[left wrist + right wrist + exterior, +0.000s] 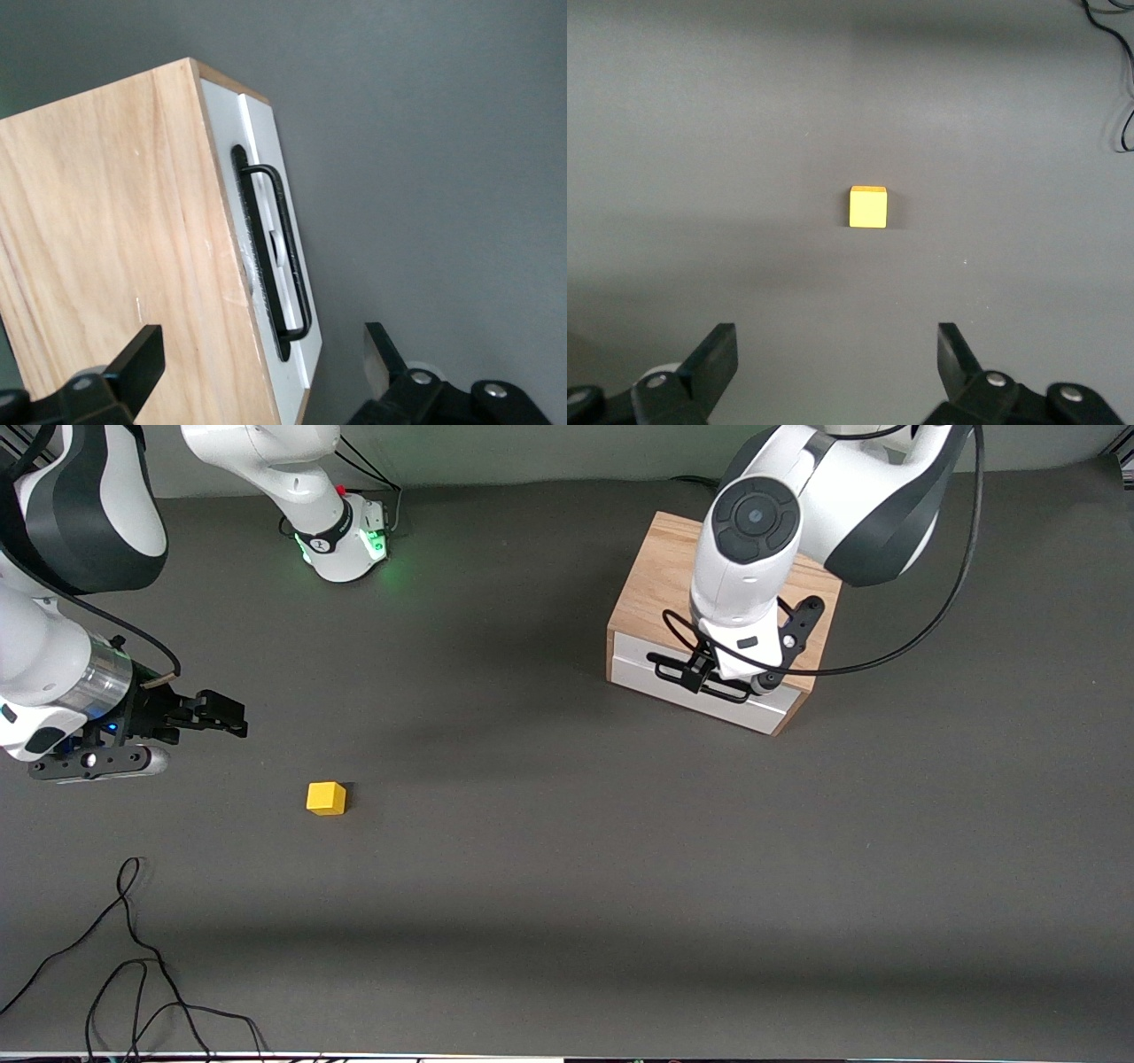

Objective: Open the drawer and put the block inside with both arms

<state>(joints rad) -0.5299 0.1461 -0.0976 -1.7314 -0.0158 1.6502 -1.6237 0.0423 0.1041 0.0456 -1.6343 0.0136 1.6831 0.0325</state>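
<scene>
The light oak box (660, 580) stands toward the left arm's end of the table. Its drawer (631, 664) is shut, with a white front and a black wire handle (660, 664). My left gripper (709, 680) is open well above the drawer front. In the left wrist view the gripper (261, 363) straddles the front edge, one finger over the box top (106, 248) and the other over the table, with the handle (288, 257) apart from both. The yellow block (326, 798) lies on the table. My right gripper (221, 717) is open and empty, above the table beside the block (868, 206).
A loose black cable (133, 957) lies on the table near the front camera at the right arm's end, and shows in the right wrist view (1121, 88). The right arm's green-lit base (345, 545) stands at the back. The dark mat (567, 850) covers the table.
</scene>
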